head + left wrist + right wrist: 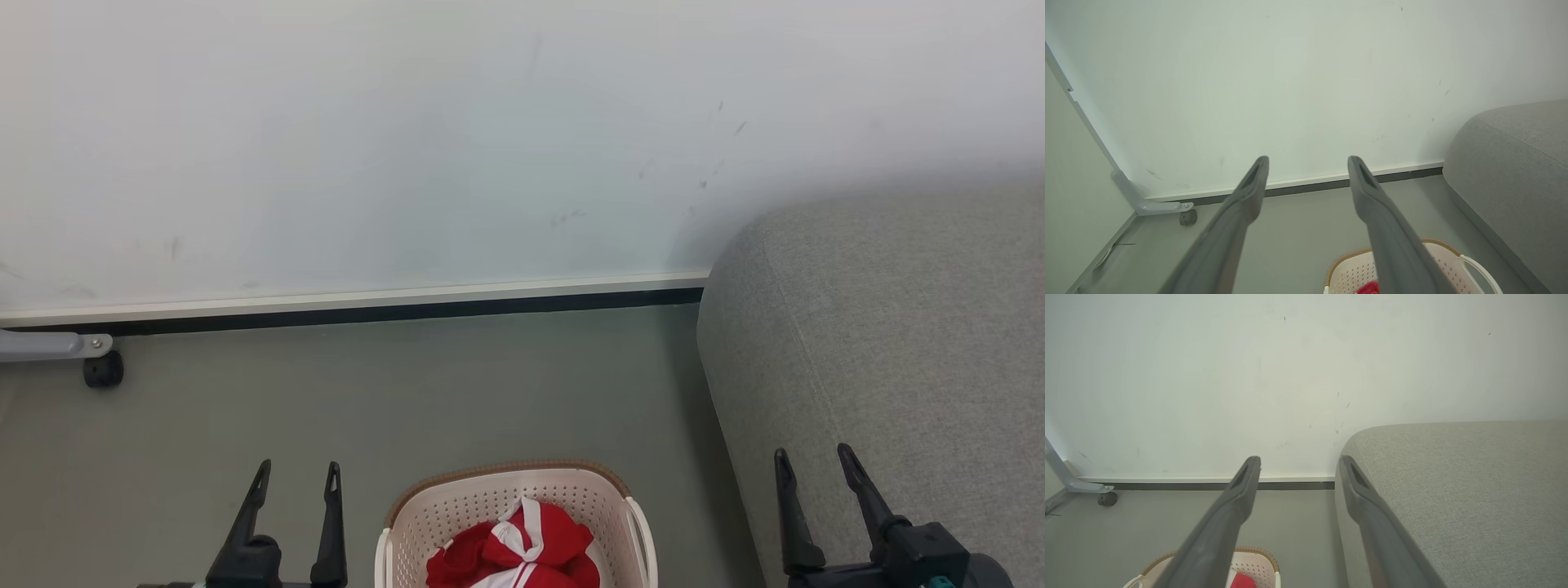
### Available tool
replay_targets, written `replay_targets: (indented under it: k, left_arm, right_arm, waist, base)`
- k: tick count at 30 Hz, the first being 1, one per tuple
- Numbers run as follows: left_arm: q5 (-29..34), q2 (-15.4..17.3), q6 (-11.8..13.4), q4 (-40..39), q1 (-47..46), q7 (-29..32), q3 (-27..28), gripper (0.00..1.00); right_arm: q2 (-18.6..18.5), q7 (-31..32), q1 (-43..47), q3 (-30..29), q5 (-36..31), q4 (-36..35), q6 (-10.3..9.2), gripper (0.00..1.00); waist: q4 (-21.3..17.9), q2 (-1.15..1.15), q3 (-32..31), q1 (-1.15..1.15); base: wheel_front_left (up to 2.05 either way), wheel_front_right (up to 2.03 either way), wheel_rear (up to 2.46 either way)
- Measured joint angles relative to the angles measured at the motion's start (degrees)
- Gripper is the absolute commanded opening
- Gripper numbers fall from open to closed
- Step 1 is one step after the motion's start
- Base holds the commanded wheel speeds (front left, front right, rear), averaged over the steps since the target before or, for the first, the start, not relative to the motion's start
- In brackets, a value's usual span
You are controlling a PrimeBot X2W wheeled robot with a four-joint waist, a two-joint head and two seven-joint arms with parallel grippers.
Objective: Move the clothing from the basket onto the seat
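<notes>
Resting in basket (pixel 465 506), clothing (pixel 510 551) partly cropped, left tool (pixel 299 467) and right tool (pixel 813 451) released

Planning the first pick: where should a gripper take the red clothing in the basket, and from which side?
Probably the raised fold of the red clothing by its white trim, from straight above: the basket walls off every side, and that bunched peak sits highest. The open left gripper looks nearer.

No readable text
Nothing legible on the soft red clothing with white trim (pixel 563 539) (bunched, its folds partly hidden).
</notes>
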Motion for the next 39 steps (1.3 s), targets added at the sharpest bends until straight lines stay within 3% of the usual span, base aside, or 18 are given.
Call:
replay_targets:
  k: [22, 39]
  left_arm:
    - [0.02, -0.16, -0.82, -0.46, 0.30, 0.00, 0.34, 1.00]
    - [1.37, -1.24, -3.67, 3.20, -7.76, 0.00, -4.37, 1.00]
  right_arm:
    - [0.05, 0.00, 0.99, -1.41, -0.33, -1.58, 0.08, 1.00]
    - [-1.49, -0.01, -4.64, -4.76, -1.80, -7.53, 0.09, 1.00]
  waist:
    - [0.12, 0.00, 1.95, 0.00]
    - [-0.57, 0.01, 13.99, 0.01]
  base:
    - [0.00, 0.00, 0.00]
    - [0.00, 0.00, 0.00]
